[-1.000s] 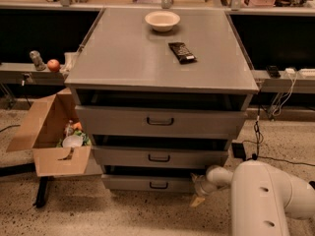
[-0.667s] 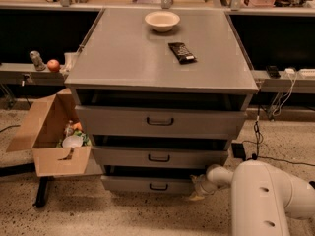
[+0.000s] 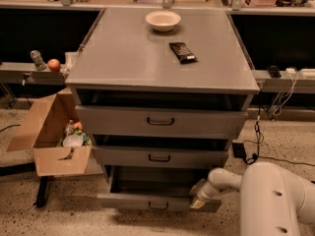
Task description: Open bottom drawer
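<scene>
The bottom drawer [image 3: 133,201] is the lowest and narrowest of three grey metal drawers in the cabinet, with a small dark loop handle [image 3: 158,206] at the centre of its front. It stands pulled out, and its dark inside shows behind the front panel. My gripper [image 3: 198,196], at the end of the white arm [image 3: 275,195] coming from the lower right, sits at the right end of the drawer's front panel, touching its top edge.
The mid drawer [image 3: 160,156] and top drawer [image 3: 160,120] sit above. On the cabinet top are a white bowl [image 3: 163,19] and a dark bar [image 3: 182,52]. An open cardboard box [image 3: 54,132] stands at the left; cables [image 3: 256,132] lie at the right.
The bottom drawer has slid out toward the camera, and the gripper has moved with it along its right end.
</scene>
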